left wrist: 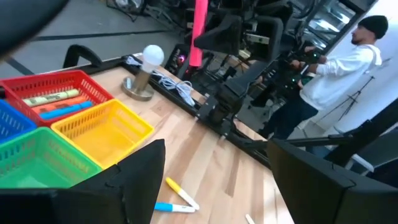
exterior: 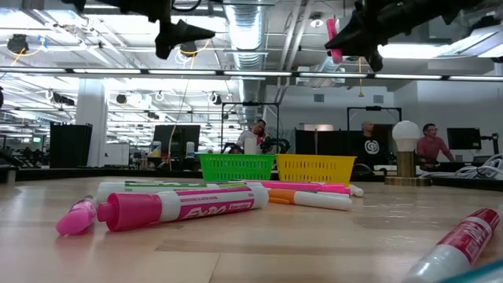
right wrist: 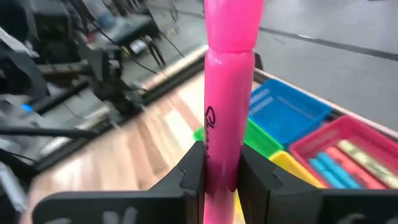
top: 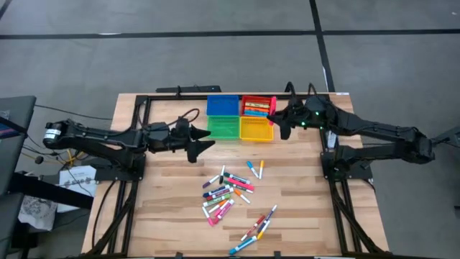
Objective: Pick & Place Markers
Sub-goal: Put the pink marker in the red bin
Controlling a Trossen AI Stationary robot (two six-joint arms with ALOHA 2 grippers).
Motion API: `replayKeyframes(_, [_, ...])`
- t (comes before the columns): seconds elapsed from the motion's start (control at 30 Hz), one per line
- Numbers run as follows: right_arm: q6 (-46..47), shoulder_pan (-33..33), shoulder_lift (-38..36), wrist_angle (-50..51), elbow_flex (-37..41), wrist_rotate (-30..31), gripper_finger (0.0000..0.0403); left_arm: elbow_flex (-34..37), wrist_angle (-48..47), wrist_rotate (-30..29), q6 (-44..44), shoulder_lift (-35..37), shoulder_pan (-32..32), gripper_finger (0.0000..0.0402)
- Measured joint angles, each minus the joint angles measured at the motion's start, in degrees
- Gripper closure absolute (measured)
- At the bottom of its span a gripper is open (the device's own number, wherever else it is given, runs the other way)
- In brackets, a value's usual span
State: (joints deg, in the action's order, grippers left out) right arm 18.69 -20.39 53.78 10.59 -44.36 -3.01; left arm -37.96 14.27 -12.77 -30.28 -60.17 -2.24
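Observation:
Several markers lie loose in the middle of the wooden table, with more near the front edge. My right gripper is shut on a pink marker and hangs high over the seam between the red tray and the yellow tray. The red tray has a few markers lying in it. Left of the green tray, my left gripper hangs open above the table with nothing between its fingers. My right gripper pinches the pink marker's barrel between its two fingers, which lie across the marker. The marker stands roughly upright in the hold, cap end up. It is lifted clear, high above the trays.
A blue tray completes the square of trays at the table's far middle. A bulb on a stand and a white cable sit at the far right corner. A black frame runs along the table's edges. People stand in the room beyond.

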Motion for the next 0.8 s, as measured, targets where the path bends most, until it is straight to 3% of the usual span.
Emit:
replayKeyframes(0.33, [-11.25,-4.25,15.1,12.93,-14.4,0.22,0.0354,4.8,5.18,9.45,3.01,2.89,5.73,0.0119])
replayKeyframes(0.53, [-17.79,-7.62,26.11,20.67,-22.44,0.31,0.0353,8.08,7.94,9.39,3.51,5.15,4.47,0.0119])
replayKeyframes(0.8, [-26.33,-11.87,39.85,31.39,-31.85,3.21,0.0353,15.92,17.51,3.84,4.32,10.45,0.22,0.0119])
